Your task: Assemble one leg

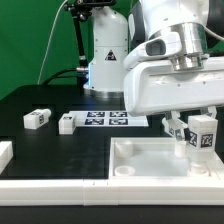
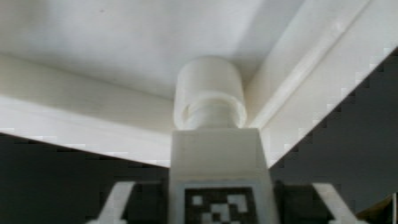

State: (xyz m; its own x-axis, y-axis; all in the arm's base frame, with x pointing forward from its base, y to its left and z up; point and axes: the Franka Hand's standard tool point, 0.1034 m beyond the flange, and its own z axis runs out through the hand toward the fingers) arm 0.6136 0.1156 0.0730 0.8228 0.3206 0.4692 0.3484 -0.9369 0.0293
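A black table [image 1: 60, 100] is being seen before a green backdrop [image 1: 30, 40]. The marker board [image 1: 105, 120] is being carried flat on it. A loose peg [image 1: 37, 118] and a second loose peg [image 1: 67, 124] are being left on the black surface at the exterior view's left of that board. The white panel [image 1: 150, 178] is being shown nearest the camera.

The leg [image 1: 204, 140] is being held upright by the gripper [image 1: 201, 126], whose jaws are being pressed closed against its sides, above the panel's right part in the exterior view. In the wrist view the leg's [image 2: 217, 150] round stem is being pointed into an inner corner of the panel [image 2: 89, 100]. Contact with the floor cannot be told.

The stem is being hemmed closely by raised rim on two sides. Open panel floor is being left toward the exterior view's left.
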